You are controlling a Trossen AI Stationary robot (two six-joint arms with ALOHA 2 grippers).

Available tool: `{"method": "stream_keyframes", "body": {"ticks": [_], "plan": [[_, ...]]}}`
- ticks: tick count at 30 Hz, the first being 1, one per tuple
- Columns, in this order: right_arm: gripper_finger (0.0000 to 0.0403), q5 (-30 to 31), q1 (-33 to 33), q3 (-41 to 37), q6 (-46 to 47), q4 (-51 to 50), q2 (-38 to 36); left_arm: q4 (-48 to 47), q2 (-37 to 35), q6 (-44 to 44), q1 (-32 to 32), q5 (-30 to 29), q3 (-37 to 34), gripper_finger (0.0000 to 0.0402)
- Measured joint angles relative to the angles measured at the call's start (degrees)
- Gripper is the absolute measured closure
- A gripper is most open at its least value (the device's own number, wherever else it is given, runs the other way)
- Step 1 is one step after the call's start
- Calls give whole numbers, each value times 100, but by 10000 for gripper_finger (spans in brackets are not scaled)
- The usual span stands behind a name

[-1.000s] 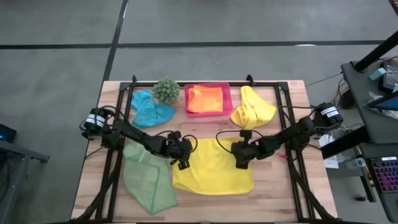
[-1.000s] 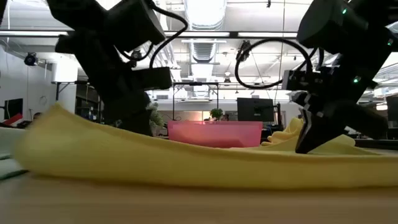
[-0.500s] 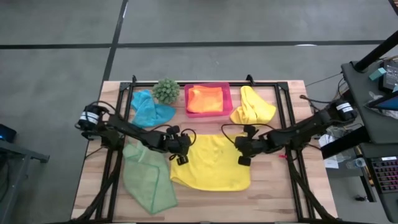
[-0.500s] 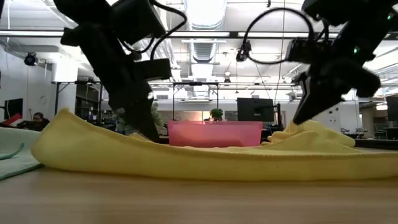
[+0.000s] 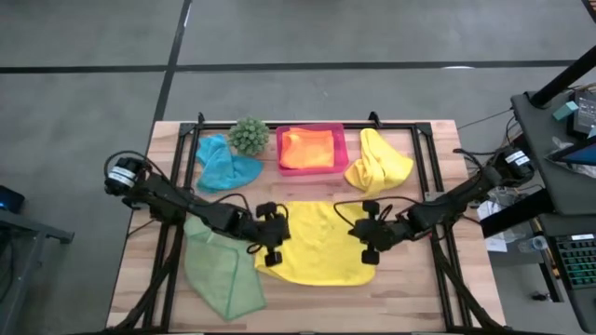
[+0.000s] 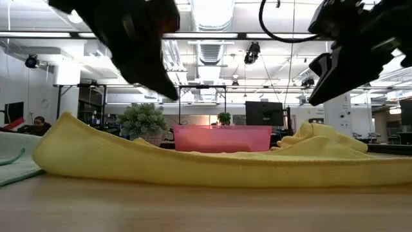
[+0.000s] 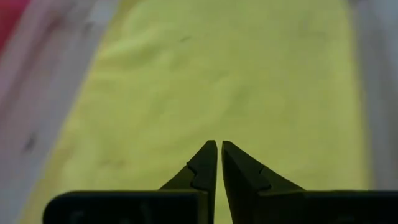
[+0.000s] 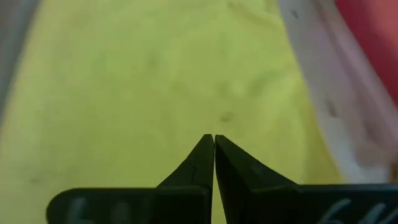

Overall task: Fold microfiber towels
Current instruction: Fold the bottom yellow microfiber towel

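Left hand (image 7: 219, 149) and right hand (image 8: 213, 142) closed, apparently raised.

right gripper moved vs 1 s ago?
Yes. In the high view the right gripper, shut, has shifted toward the table's near edge, farther from the pink tray, beside the spread yellow towel.

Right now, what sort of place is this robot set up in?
Probably an open lab or industrial workspace: exposed ceiling ducts and strip lights overhead, monitors on desks behind, and a wooden table on bare concrete floor.
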Motion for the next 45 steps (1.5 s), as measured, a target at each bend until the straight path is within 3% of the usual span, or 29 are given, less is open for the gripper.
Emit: {"method": "stream_keyframes", "body": {"ticks": [14,19,24,30,37,45], "plan": [[394,1,1101,310,693,293,101,-249,-9,-700,-1221,374,803,389],[390,-81,1425,310,1059,278,104,-395,-9,-767,-1320,488,786,358],[354,-311,1618,313,1520,264,183,-1337,8,-771,-1322,501,768,298],[288,-438,1796,313,1954,144,641,-1623,184,-776,-1328,483,581,237],[235,-1459,1797,335,2425,101,1205,-1667,264,-918,-1346,588,295,228],[234,-1445,1823,365,2504,214,1467,-1573,275,-918,-1352,710,69,235]]}}
